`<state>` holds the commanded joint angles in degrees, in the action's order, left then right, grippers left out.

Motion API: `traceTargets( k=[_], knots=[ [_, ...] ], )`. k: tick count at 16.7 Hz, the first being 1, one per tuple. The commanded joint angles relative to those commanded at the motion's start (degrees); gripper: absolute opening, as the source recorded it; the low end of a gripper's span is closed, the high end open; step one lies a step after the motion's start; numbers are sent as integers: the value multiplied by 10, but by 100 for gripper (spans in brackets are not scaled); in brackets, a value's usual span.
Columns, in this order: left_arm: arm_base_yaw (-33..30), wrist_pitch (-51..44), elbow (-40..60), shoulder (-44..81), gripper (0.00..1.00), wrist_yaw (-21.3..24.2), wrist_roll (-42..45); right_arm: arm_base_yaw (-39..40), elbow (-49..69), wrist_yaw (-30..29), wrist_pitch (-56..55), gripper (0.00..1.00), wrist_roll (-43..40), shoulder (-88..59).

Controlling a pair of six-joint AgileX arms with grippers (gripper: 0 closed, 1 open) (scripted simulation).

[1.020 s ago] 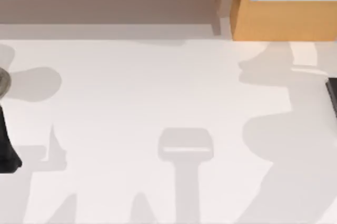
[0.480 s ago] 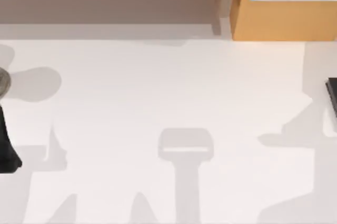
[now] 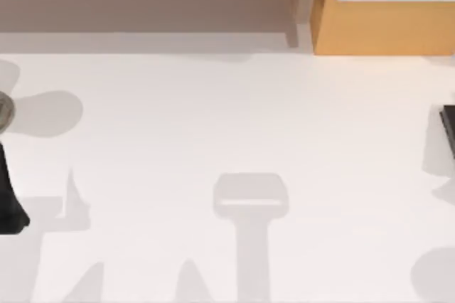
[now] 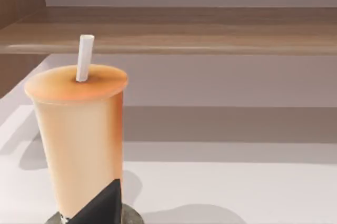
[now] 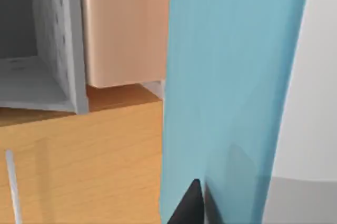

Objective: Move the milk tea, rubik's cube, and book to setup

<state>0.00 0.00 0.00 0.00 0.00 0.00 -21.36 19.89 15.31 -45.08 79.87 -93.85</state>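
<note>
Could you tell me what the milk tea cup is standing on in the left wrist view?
The milk tea stands on a round grey coaster-like base on the white table. A dark end effector finger covers the cup's lower front, hiding where cup and base meet.

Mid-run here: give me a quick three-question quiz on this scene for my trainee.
1. True or false: in the left wrist view, the milk tea stands upright with a white straw through its lid.
2. The broad panel close in the right wrist view, likely the book, is: A red, B light blue, C black.
3. Fill in: in the top view, the wooden cabinet stands at the far ___ of the table.

Key: 1 true; 2 B; 3 right.
</note>
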Motion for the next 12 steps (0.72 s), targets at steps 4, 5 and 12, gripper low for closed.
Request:
traceTargets(
  k=[4, 5, 12],
  knots=[
    [0, 0, 0, 0, 100, 0, 0, 9, -9, 4, 4, 0, 10, -10],
    [0, 0, 0, 0, 100, 0, 0, 9, -9, 4, 4, 0, 10, -10],
    [0, 0, 0, 0, 100, 0, 0, 13, -1, 1, -4, 0, 12, -25]
  ],
)
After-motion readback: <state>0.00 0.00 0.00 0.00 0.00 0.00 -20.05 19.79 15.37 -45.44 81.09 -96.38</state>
